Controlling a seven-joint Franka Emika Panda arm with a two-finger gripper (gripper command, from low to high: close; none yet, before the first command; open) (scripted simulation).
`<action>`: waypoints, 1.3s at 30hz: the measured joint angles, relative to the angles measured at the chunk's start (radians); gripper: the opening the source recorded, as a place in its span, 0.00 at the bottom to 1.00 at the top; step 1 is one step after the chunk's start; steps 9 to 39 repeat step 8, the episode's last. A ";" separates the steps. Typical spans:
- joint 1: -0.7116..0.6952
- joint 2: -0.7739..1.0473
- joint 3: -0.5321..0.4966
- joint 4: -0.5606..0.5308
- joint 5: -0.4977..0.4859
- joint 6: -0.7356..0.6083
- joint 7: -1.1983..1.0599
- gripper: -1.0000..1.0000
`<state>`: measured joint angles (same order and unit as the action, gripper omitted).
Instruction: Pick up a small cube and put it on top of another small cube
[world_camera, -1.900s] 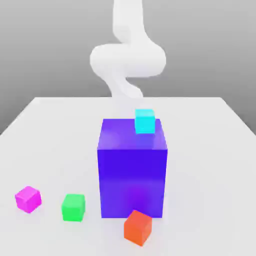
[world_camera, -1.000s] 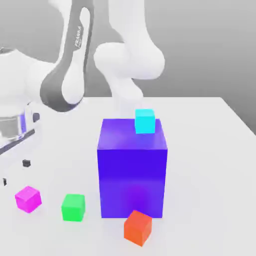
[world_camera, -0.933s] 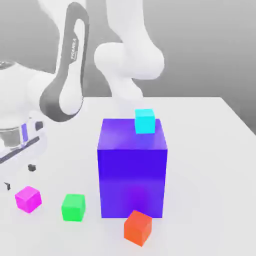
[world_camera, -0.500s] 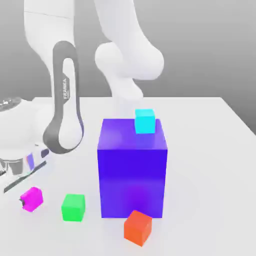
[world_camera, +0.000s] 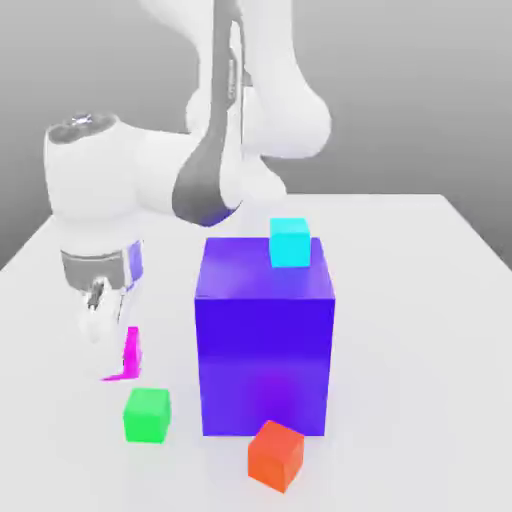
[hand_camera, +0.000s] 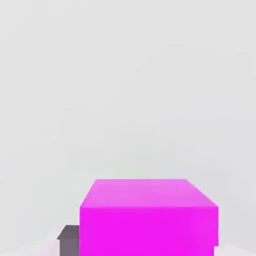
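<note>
Gripper (world_camera: 118, 352) pinched the small magenta cube (world_camera: 130, 354), lifted clear of the white table (world_camera: 420, 330), above the green cube (world_camera: 147, 415) and beside the big blue-purple block (world_camera: 265, 340) carrying a cyan cube (world_camera: 290, 242).

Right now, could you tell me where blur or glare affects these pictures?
Exterior view: the magenta cube smears into a streak below the end effector; a soft sheen marks the blue block's top. Hand view: the cube looks crisp and evenly lit, with no glare.
</note>
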<state>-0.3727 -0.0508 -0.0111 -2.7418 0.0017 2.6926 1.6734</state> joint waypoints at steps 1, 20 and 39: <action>0.003 0.022 -0.001 -0.002 -0.001 0.024 -0.011 0.00; -0.003 0.179 0.006 0.004 0.001 0.175 -0.022 1.00; -0.003 0.179 0.006 0.004 0.001 0.175 -0.022 1.00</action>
